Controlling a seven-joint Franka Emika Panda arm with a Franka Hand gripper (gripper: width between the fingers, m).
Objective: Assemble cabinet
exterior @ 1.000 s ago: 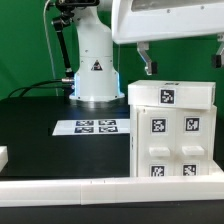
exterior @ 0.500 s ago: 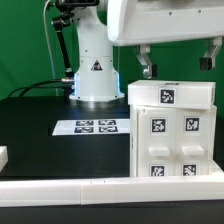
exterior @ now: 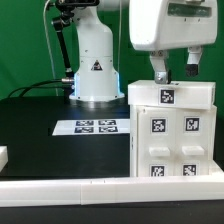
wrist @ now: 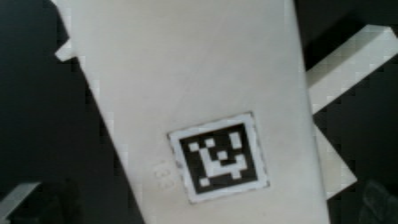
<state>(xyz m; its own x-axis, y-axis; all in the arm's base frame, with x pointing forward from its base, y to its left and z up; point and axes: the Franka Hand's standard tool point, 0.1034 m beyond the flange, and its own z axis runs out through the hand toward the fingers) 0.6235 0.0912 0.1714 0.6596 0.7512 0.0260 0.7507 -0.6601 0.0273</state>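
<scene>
The cabinet [exterior: 171,130] stands upright at the near right of the black table [exterior: 60,150], its long axis vertical and its tagged doors facing the camera, with its lower edge cut off behind the white rail in front. The gripper [exterior: 174,72] hangs right above its top panel, fingers spread. Up close, the wrist view shows smooth white plastic and one blurred square tag [wrist: 221,158].

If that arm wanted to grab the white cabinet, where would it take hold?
Probably the top panel, from straight above. It is a narrow slab with two free long edges, and the end effector hangs right over it with fingers apart. The cabinet body looks too wide to span.
</scene>
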